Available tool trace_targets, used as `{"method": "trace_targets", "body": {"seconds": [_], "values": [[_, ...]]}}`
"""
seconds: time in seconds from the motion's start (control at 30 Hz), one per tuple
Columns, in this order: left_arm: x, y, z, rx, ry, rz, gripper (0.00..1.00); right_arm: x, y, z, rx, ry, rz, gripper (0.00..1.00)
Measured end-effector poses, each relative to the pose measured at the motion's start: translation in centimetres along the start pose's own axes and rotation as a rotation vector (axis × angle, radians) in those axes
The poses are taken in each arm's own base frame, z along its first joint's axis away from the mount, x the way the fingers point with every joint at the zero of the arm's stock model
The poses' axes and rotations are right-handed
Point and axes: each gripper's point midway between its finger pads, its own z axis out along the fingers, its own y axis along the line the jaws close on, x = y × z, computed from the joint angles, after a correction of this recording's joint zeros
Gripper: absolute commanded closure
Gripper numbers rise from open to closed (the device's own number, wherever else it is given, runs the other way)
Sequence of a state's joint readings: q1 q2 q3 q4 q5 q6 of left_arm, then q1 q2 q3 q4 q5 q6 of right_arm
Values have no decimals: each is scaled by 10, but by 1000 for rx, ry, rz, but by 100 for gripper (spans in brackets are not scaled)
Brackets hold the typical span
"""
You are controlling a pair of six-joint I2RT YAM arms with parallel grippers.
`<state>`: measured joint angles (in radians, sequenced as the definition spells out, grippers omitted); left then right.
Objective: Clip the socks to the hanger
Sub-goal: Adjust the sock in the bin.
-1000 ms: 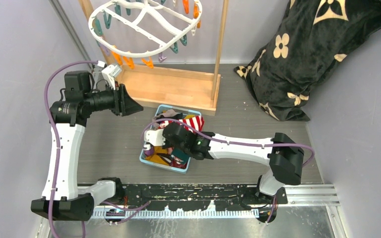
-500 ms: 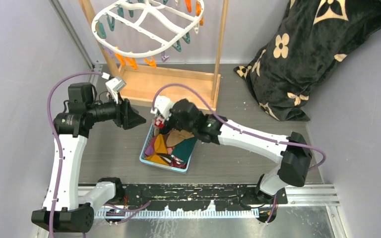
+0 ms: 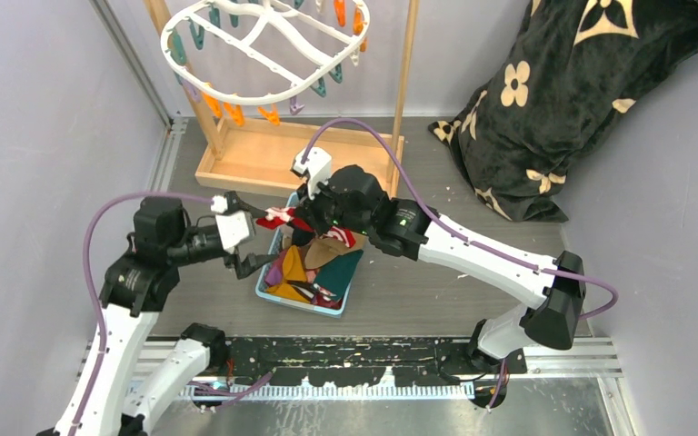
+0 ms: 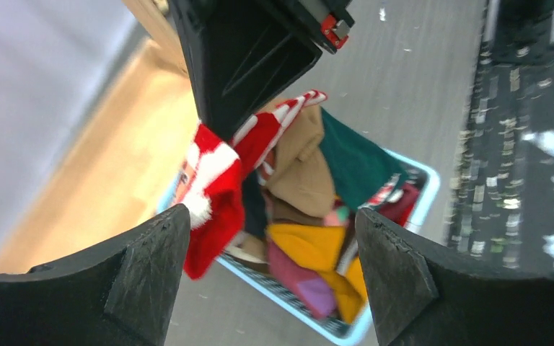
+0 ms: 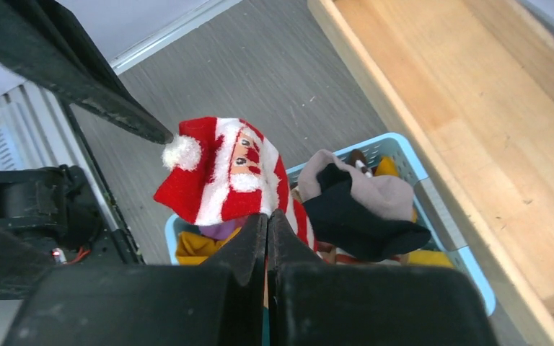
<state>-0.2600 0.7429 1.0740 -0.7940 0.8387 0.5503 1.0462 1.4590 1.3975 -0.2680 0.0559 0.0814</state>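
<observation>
My right gripper (image 5: 267, 225) is shut on a red-white striped sock (image 5: 223, 171) with a Santa face, held above the light blue basket (image 3: 302, 307). In the top view this sock (image 3: 279, 217) hangs left of the right gripper (image 3: 307, 218). My left gripper (image 3: 264, 236) is open at the basket's left edge, facing the sock. In the left wrist view the sock (image 4: 215, 176) dangles between and beyond the left gripper (image 4: 274, 249). Mustard, tan, teal and maroon socks (image 3: 314, 268) fill the basket. The white hanger (image 3: 264, 54) with orange and teal clips hangs at the top.
The wooden stand's base (image 3: 300, 159) lies just behind the basket, with its posts rising beside the hanger. A black flower-patterned blanket (image 3: 563, 100) is heaped at the back right. A grey-black sock (image 5: 361, 209) lies on top of the basket pile.
My right gripper has shut on the striped sock and lifted it up and back out of the basket. My left arm has swung down from near the hanger and opened.
</observation>
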Motion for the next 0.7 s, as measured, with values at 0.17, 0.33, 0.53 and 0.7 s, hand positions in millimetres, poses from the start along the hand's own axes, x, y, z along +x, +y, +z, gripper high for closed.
{"method": "trace_targets", "body": {"seconds": [0.17, 0.33, 0.53, 0.7], "values": [[10, -11, 8, 1, -43, 269, 19, 3, 9, -1, -36, 16, 53, 99], [24, -9, 24, -40, -75, 450, 28, 8, 20, -3, -75, 38, 78, 99], [22, 11, 32, -153, -110, 602, 36, 14, 30, -5, -102, 64, 88, 99], [12, 24, 28, -239, -128, 678, 67, 16, 31, -6, -104, 73, 91, 99]]}}
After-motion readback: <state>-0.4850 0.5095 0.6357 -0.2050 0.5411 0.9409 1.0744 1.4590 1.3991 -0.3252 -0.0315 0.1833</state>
